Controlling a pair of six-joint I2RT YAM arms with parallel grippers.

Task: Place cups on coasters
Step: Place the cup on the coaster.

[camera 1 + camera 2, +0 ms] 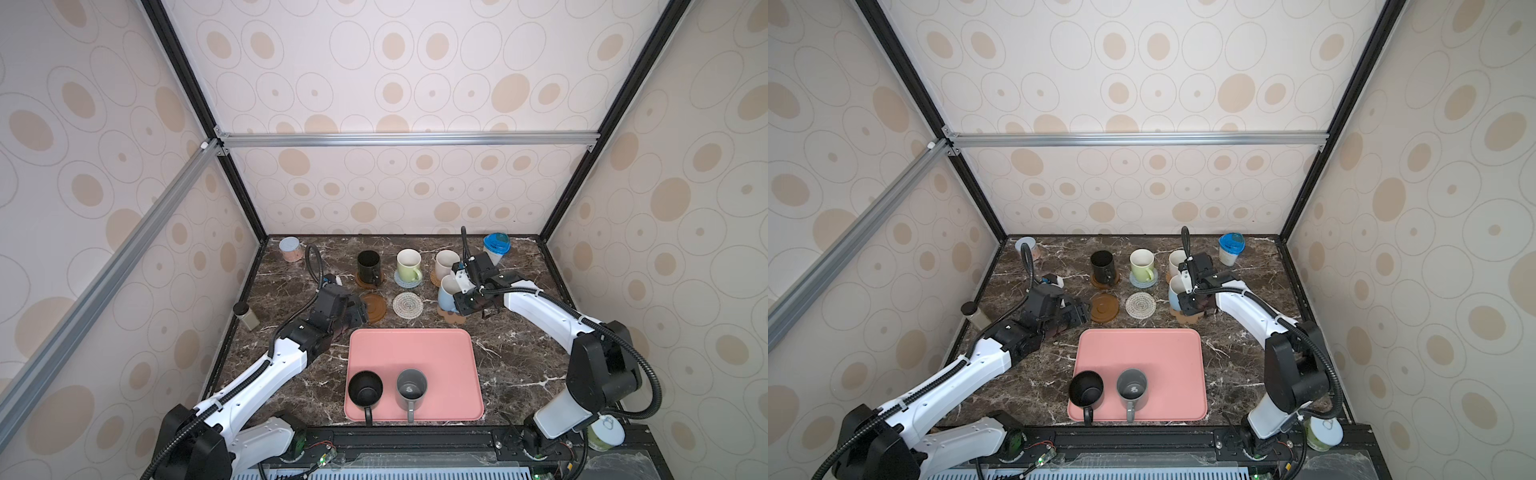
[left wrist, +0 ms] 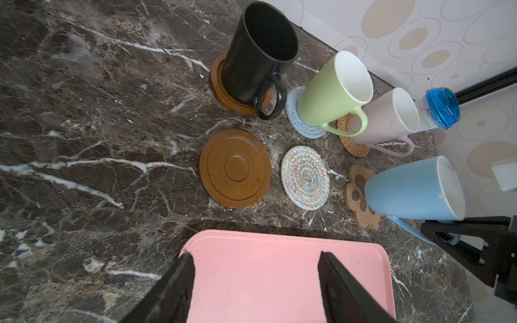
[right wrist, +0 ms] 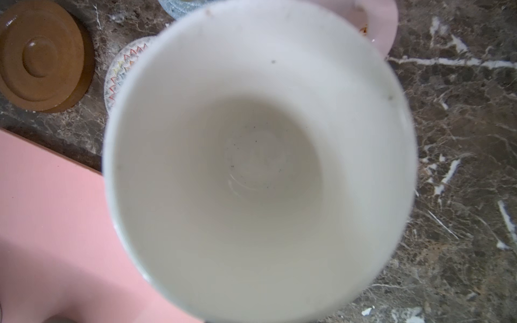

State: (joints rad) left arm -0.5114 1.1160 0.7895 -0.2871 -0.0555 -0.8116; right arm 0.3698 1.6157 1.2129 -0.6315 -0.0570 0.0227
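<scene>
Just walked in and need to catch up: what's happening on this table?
The right pincer is shut on the handle of the light blue mug, at the paw coaster. The left pincer hangs open and empty by the pink tray, where a black mug and a grey mug wait. The brown disc and woven round are bare.

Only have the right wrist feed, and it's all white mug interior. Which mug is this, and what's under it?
Observer: It's the light blue mug. Its base is over the paw coaster; I cannot tell if it has touched down.
Operator: Is it gripped?
Observer: Yes, the right hand is shut on its handle.
Operator: Which mugs are left?
Observer: One black mug and the grey mug stand on the pink tray.
</scene>
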